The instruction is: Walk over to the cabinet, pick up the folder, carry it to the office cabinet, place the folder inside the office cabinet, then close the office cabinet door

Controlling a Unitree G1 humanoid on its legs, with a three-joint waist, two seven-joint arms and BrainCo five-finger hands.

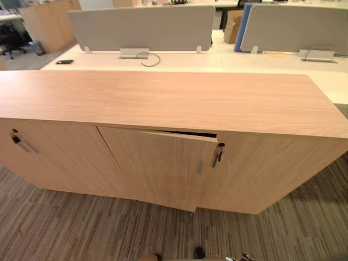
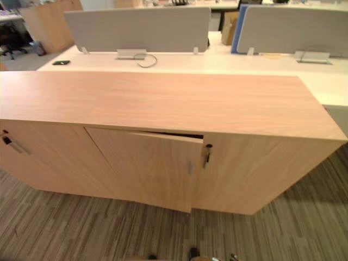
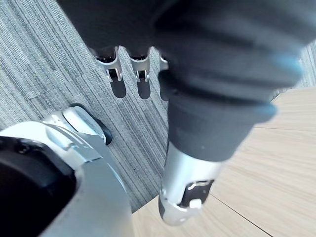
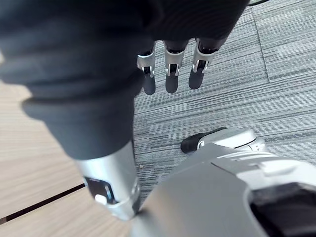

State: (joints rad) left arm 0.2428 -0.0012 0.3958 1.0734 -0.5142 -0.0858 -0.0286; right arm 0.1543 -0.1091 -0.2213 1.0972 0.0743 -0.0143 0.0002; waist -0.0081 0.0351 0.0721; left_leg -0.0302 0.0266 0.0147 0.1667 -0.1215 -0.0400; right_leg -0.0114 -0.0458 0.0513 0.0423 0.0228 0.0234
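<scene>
Striped grey-brown carpet (image 1: 81, 217) is laid before a long, low office cabinet (image 1: 163, 100) of pale wood, behind which a white surface (image 1: 179, 60) with grey divider screens (image 1: 141, 27) is seen. The cabinet's middle door (image 1: 157, 163) is left ajar: its handle side is swung out from the front, and a dark gap is shown along its top edge. A slim handle (image 1: 200, 167) is fixed near that free edge, and a key (image 1: 219, 152) is hung in the lock just beside it. The left robot hand (image 3: 140, 74) is held over the carpet beside the wooden front, fingers straight and relaxed, nothing grasped. The right robot hand (image 4: 170, 74) is held likewise, fingers extended and empty. Where the folder lies cannot be told.
</scene>
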